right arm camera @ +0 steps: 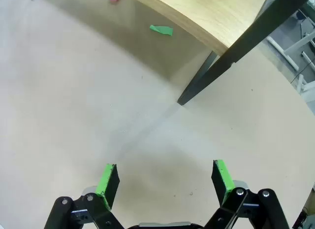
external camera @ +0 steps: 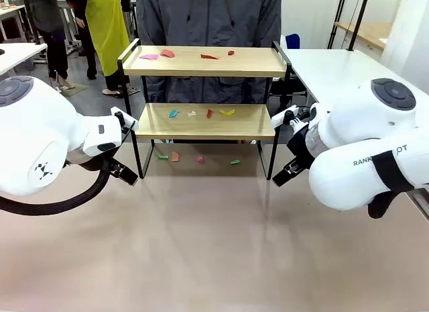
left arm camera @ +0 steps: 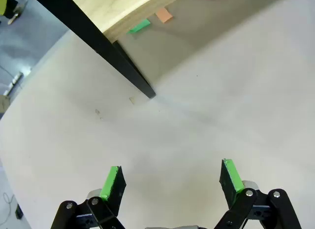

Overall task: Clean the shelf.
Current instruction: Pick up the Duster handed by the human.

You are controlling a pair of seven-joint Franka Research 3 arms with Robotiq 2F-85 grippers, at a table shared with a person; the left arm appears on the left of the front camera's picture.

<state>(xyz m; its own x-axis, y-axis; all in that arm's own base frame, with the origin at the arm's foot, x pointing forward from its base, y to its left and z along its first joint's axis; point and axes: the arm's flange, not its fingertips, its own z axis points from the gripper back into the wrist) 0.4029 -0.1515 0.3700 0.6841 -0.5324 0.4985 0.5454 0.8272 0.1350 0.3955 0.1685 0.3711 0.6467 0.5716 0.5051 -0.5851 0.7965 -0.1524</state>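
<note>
The shelf (external camera: 201, 65) is standing at the far middle of the table (external camera: 214, 245), its two wooden boards sitting in a thin black frame. Small coloured paper scraps (external camera: 209, 56) are lying scattered on the top board. More are lying on the lower board, and a few on the table underneath, among them a green one and an orange one. The left gripper (left arm camera: 170, 177) is hovering above bare table near the shelf's left front leg (left arm camera: 123, 66), its jaws standing wide apart and holding nothing. The right gripper (right arm camera: 165, 177) is hovering near the right front leg (right arm camera: 216, 71) in the same way, spread wide, empty and touching nothing. A person (external camera: 208, 17) in a grey jacket is standing just behind the shelf, at the table's far side.
</note>
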